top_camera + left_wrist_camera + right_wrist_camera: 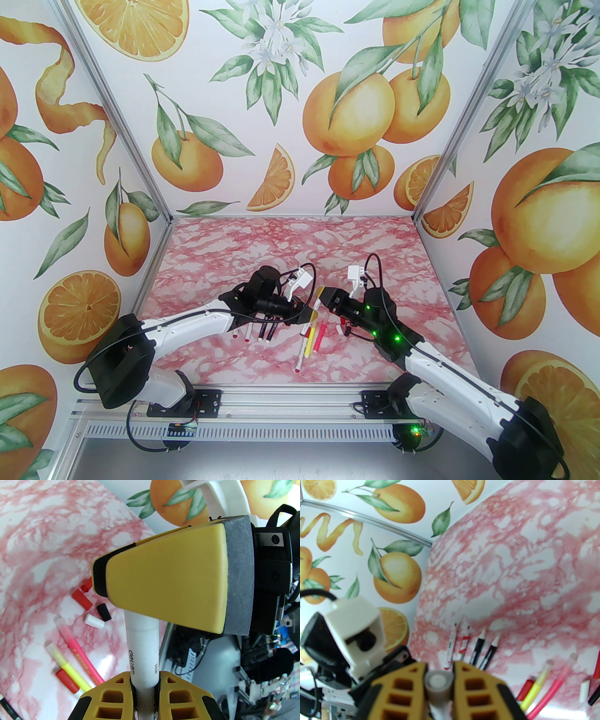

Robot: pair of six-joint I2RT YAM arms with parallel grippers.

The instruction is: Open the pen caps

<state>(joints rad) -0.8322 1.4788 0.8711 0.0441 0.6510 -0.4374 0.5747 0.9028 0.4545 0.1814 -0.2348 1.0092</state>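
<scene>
Right now my left claw (145,678), at the bottom edge of its wrist view, is clenched on the barrel of a white pen (143,644), both pads pressed flat to its sides. The barrel runs up the frame and goes under my right claw (440,671), which is clamped just as tight on the pen's far end, the pale cap (437,682) sitting between its fingers at the bottom of the right wrist view. I read this as a two-handed pull: one claw anchors the barrel, the other takes the cap, and both hold the pen off the surface so that it can be drawn apart along its length. The cap looks seated on the barrel, so the pull is not yet done.

Further out, loose caps (82,599) in red, black and white lie left of centre in the left wrist view, with a pink pen (79,653) and a yellow pen (68,667) lower left. Four pens (479,647) lie side by side, just above the fingers in the right wrist view, all on the pink marbled table (262,243).
</scene>
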